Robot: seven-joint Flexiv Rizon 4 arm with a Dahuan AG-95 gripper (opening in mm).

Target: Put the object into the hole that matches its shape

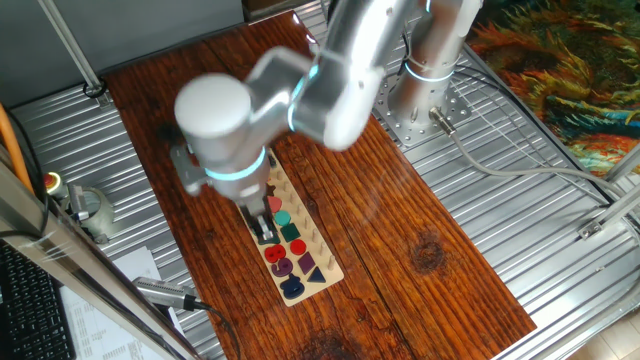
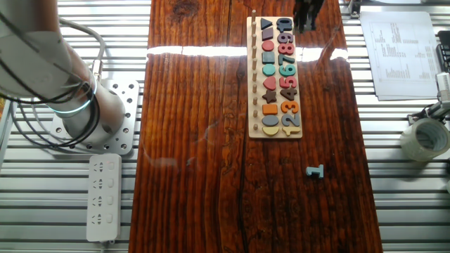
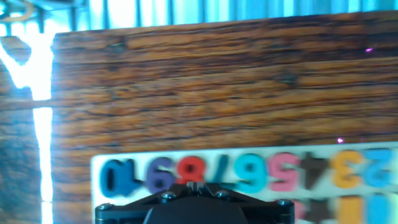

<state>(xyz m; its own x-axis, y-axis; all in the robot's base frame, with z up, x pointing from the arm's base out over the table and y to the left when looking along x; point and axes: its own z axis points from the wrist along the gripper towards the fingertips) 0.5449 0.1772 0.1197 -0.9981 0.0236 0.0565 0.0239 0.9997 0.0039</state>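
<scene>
Fingers: the gripper [image 2: 307, 15] hangs over the far end of the number board [image 2: 254, 70]. Clenched.
Object: the navy piece [image 3: 114, 176] lies in the board's "10" corner, just ahead of the fingers and off to one side. It is apparently not between them.
Risk, seating: it may be sitting proud of its hole, and a lift-off could then leave it tilted.
Risk, contact: the fingers are close to the neighbouring numbers. A sideways drift could nudge a purple or red piece out of place.
Risk, mix-up: a pale blue piece [image 2: 315, 171] lies well behind the fingers on the bare wood. It is not the one wanted.
Hidden: the hand view shows the gripper only along its bottom edge.
Blurred: in one fixed view the arm is smeared and covers part of the board.
</scene>
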